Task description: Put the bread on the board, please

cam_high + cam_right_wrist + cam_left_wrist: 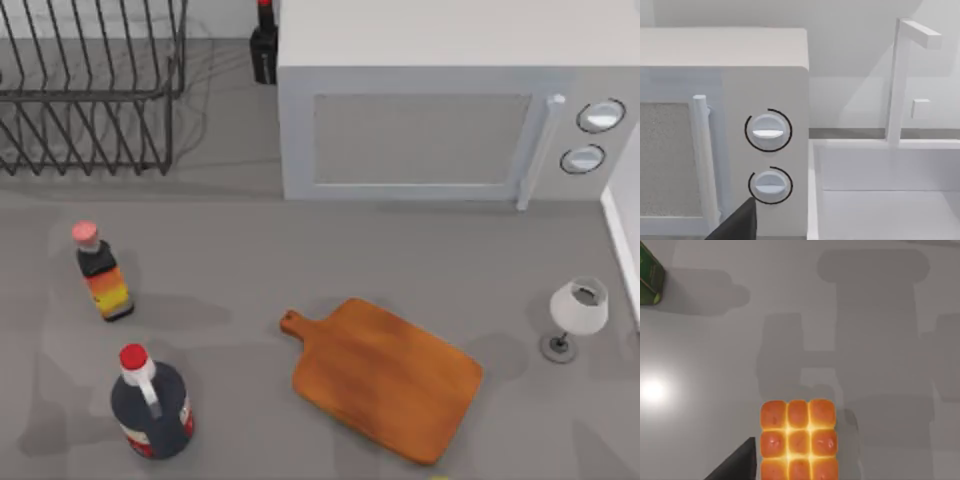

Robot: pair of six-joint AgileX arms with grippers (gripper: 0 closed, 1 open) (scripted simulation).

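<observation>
The bread, a golden-orange block of pull-apart buns, lies on the grey table in the left wrist view. One dark finger of my left gripper hangs just beside it, apart from it, with the gripper open. The reddish-brown board lies flat at the front centre of the table in the top view, its handle pointing to the back left, with nothing on it. My right gripper, also open, shows one dark finger facing the microwave's knobs.
A white microwave stands at the back, with a wire dish rack to its left. Two sauce bottles stand at the left and a small lamp at the right. A green box lies beyond the bread.
</observation>
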